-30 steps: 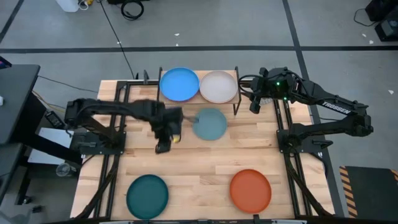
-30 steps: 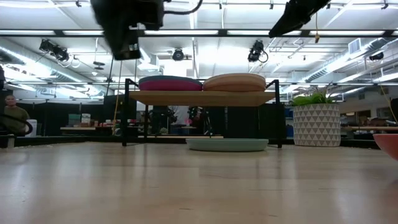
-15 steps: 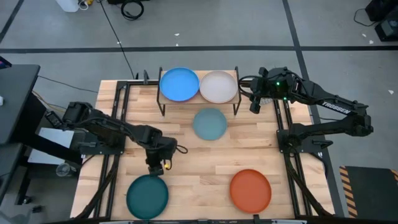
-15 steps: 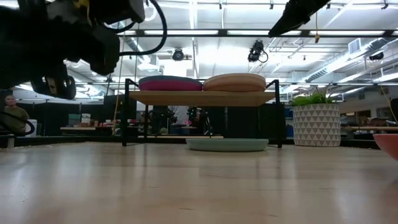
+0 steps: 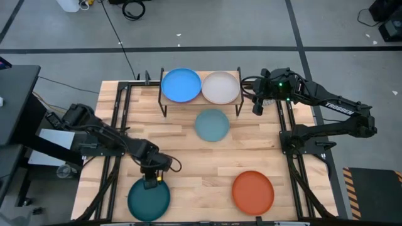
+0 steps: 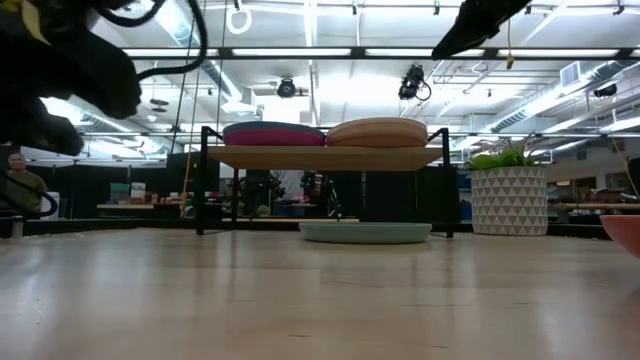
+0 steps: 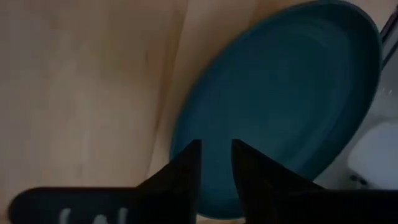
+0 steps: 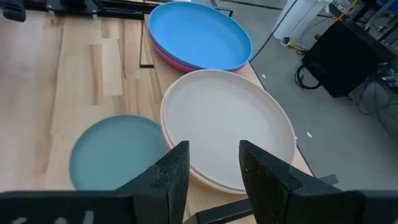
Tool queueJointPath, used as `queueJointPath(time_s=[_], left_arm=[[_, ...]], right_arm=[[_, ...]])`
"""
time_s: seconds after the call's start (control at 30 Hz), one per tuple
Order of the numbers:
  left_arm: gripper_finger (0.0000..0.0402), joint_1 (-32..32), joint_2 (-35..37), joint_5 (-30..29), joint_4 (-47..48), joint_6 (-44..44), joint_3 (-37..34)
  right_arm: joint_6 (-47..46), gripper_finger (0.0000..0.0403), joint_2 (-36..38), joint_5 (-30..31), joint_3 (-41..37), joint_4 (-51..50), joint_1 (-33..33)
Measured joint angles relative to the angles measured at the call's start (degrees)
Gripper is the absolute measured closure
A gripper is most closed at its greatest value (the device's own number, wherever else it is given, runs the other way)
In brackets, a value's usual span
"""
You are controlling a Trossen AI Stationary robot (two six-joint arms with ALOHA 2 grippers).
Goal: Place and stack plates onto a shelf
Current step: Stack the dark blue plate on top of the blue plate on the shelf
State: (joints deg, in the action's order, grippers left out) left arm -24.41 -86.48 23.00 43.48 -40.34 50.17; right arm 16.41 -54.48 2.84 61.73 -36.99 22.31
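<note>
The shelf (image 5: 201, 100) stands at the table's far edge. On it the bright blue plate (image 5: 181, 85) lies on the magenta plate (image 6: 272, 136), and the cream plate (image 5: 220, 87) lies on the salmon plate (image 6: 377, 132). The pale blue plate (image 5: 211, 124) lies flat on the table just in front of the shelf. The dark teal plate (image 5: 149, 199) and the orange plate (image 5: 253, 191) lie near the table's near edge. No grey plate shows. My left gripper (image 5: 150, 182) hovers over the teal plate's far rim (image 7: 186, 124), narrowly open, pointing down. My right gripper (image 5: 257, 104) waits open by the shelf's right end.
Black arm frames run along the table's left and right sides. Bare wood lies between the pale blue plate and the two near plates. A potted plant (image 6: 510, 195) and a person (image 6: 20, 185) show in the room beyond the table.
My left gripper has travelled from beside the pale blue plate toward the table's near edge and come over the dark teal plate's far rim. The plates and my right arm have kept still.
</note>
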Motion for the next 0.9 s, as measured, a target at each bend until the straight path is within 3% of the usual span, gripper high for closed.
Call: queueJointPath(time_s=[0.17,0.33,0.53,0.7,0.9], left_arm=[[0.0232,-3.52,0.00,-0.18,0.02,-1.81,0.00],[0.0186,-5.40,0.00,-1.81,2.87,4.63,0.00],[0.0189,-7.02,-0.33,-4.05,4.46,11.30,0.02],[0.0198,-7.09,-1.34,-11.99,5.99,9.98,0.02],[0.0200,-7.09,-1.38,-12.90,3.95,8.10,0.02]], right_arm=[[-0.25,0.0257,0.00,-0.58,0.00,0.23,0.00],[-0.32,0.0257,-0.13,-1.01,0.00,0.66,0.00],[-0.36,0.0257,-1.14,-1.44,0.00,1.38,-0.02],[-1.83,0.0257,-2.24,-1.74,0.00,1.40,-0.57],[-1.28,0.0257,-2.67,-2.75,0.00,1.93,-1.57]])
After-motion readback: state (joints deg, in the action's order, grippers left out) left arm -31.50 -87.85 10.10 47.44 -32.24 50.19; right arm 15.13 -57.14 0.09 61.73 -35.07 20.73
